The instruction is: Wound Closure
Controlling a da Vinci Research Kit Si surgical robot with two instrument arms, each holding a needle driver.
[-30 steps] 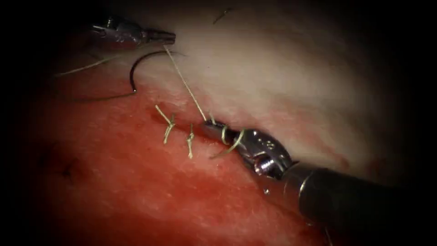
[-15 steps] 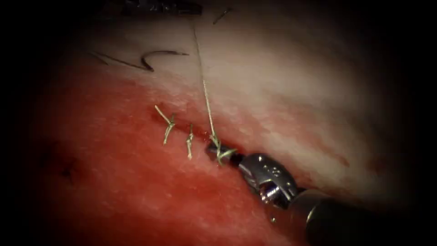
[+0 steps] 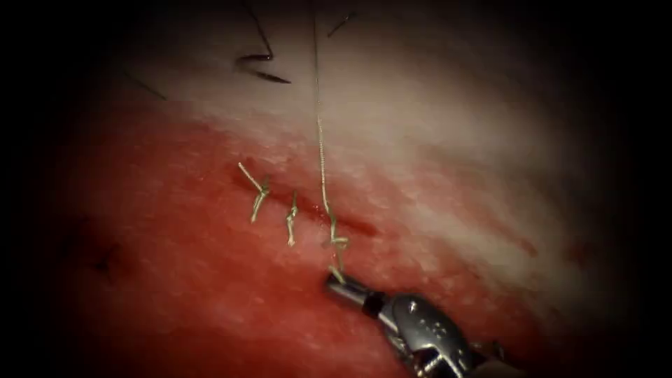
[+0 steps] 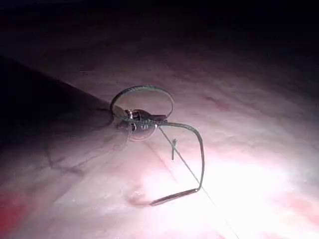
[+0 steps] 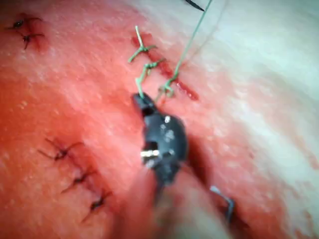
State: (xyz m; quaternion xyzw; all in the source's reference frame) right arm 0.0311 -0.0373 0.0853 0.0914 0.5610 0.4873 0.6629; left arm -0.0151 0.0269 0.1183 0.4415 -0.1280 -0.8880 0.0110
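The right tool point(image 3: 334, 278) comes in from five o'clock in the endoscope view, its jaws pinched narrow on the short end of the thread point(image 3: 321, 150) just on the near side of the cut point(image 3: 308, 210). The right wrist view shows the same dark tip point(image 5: 139, 101) clamped on that pale green strand, right beside the wound.

From the jaws the thread runs up toward twelve o'clock, through a small knot point(image 3: 337, 240) at the cut's right end, then on in a taut line across the pale tissue point(image 3: 448, 126) to the top edge. Two finished stitches point(image 3: 257, 192) sit to the left of it along the cut, their cut ends standing free. The tissue on the near side is red — the far side is pale.

Farther off, at about eleven o'clock, the curved needle point(image 3: 257, 64) lies over the pale tissue, out of it, well apart from the cut. The left wrist view has the left tool point(image 4: 144, 121) holding a strand by the needle point(image 4: 192, 154) — its jaws closed on the thread, the needle itself loose beside them.
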